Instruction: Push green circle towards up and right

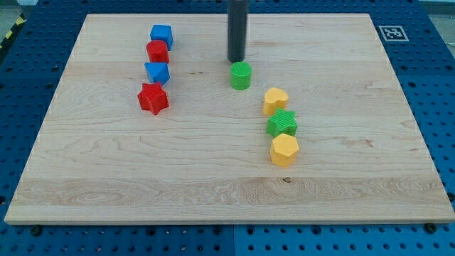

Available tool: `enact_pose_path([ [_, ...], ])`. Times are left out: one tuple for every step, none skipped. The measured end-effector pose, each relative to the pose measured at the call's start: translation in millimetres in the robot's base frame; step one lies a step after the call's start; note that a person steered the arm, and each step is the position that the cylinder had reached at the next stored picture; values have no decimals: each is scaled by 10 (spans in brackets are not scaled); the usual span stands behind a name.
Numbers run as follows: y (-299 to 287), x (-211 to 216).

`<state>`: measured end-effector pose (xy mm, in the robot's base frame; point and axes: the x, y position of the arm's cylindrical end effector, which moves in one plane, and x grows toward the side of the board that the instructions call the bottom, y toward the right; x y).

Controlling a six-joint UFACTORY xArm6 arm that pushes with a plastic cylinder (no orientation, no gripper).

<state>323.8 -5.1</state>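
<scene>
The green circle (241, 75) stands near the middle of the wooden board (355, 178), a little toward the view's top. My tip (235, 60) is just above it toward the view's top, very close to its upper left edge; I cannot tell if they touch. The dark rod rises out of the view's top.
To the green circle's lower right stand a yellow heart-like block (275, 100), a green star (282, 124) and a yellow hexagon (284, 150). On the view's left stand a blue cube (161, 34), a red block (157, 51), a blue block (157, 72) and a red star (153, 98).
</scene>
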Motion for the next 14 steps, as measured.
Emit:
enact_pose_path([
  [-292,4],
  [-315,176],
  [-315,401],
  [-261,500],
  [-58,500],
  [164,500],
  [200,500],
  [83,431],
  [72,282],
  [139,298],
  [355,441],
  [499,492],
  [512,393],
  [644,-2],
])
